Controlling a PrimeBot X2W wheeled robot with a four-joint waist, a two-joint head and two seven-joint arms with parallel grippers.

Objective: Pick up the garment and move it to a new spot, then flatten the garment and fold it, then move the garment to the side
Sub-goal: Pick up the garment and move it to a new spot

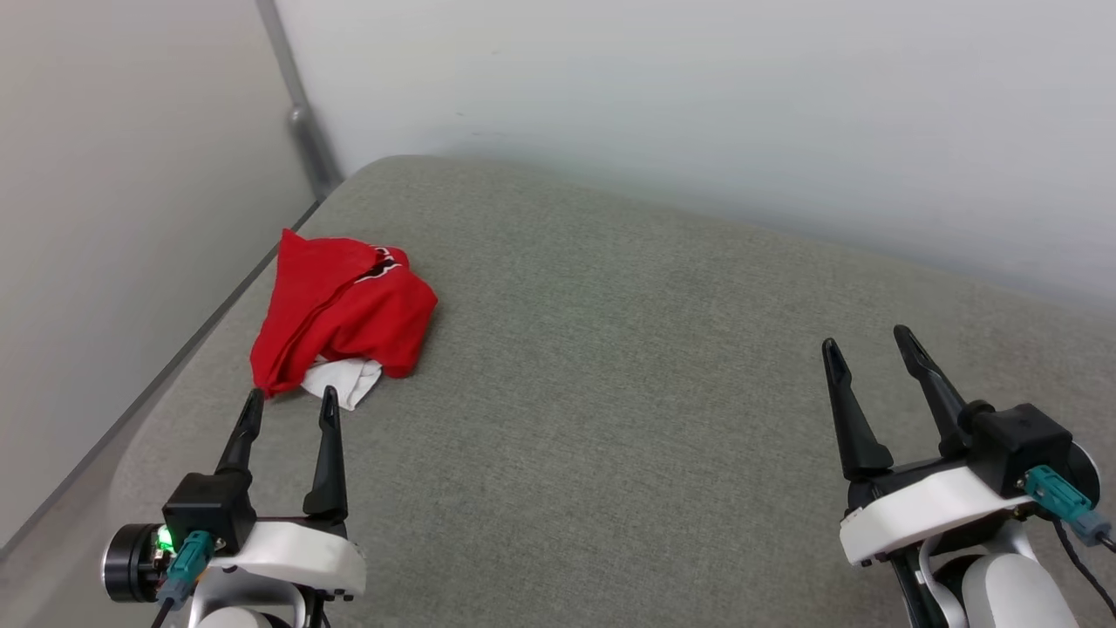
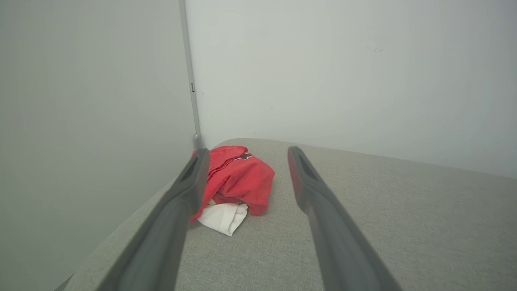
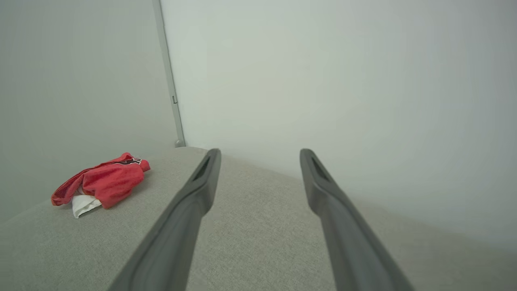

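Observation:
The garment (image 1: 344, 310) lies crumpled in a bright red heap with a white end poking out at its near edge, on the far left of the grey cushioned surface (image 1: 610, 366). My left gripper (image 1: 290, 403) is open just short of that white end, not touching it. In the left wrist view the garment (image 2: 238, 182) sits between and beyond the two fingers of the left gripper (image 2: 247, 155). My right gripper (image 1: 867, 342) stands open over bare fabric far to the right. From the right wrist view the garment (image 3: 103, 184) lies off to the left of the right gripper (image 3: 260, 155).
The grey surface's left edge (image 1: 200, 331) runs close beside the garment, with a pale wall panel beyond it. A white wall (image 1: 697, 113) stands behind the far edge, and a grey vertical post (image 1: 301, 113) marks the corner.

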